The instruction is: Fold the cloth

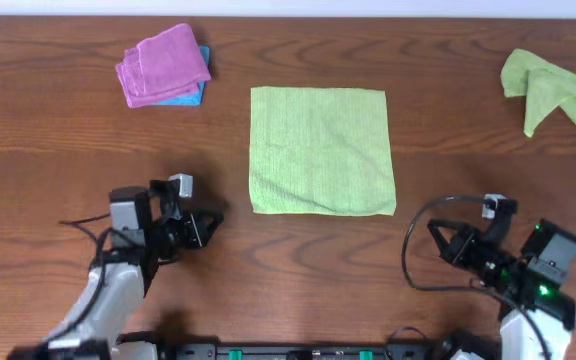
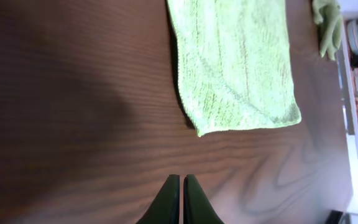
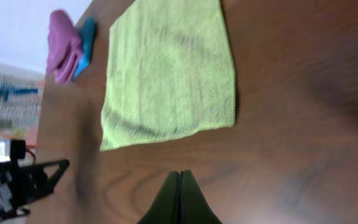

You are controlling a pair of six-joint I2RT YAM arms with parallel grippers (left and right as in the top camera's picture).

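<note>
A light green cloth [image 1: 320,149] lies flat and spread out as a square in the middle of the table. It also shows in the left wrist view [image 2: 235,62] and in the right wrist view [image 3: 166,74]. My left gripper [image 1: 211,222] is shut and empty, low over the bare wood to the left of the cloth's near left corner; its fingertips [image 2: 181,179] are together. My right gripper [image 1: 436,240] is shut and empty, near the front edge, to the right of the cloth's near right corner; its fingertips [image 3: 179,174] touch.
A folded pink cloth [image 1: 164,62] lies on a blue cloth [image 1: 196,93] at the back left. A crumpled green cloth [image 1: 550,88] lies at the back right. Bare wood surrounds the spread cloth.
</note>
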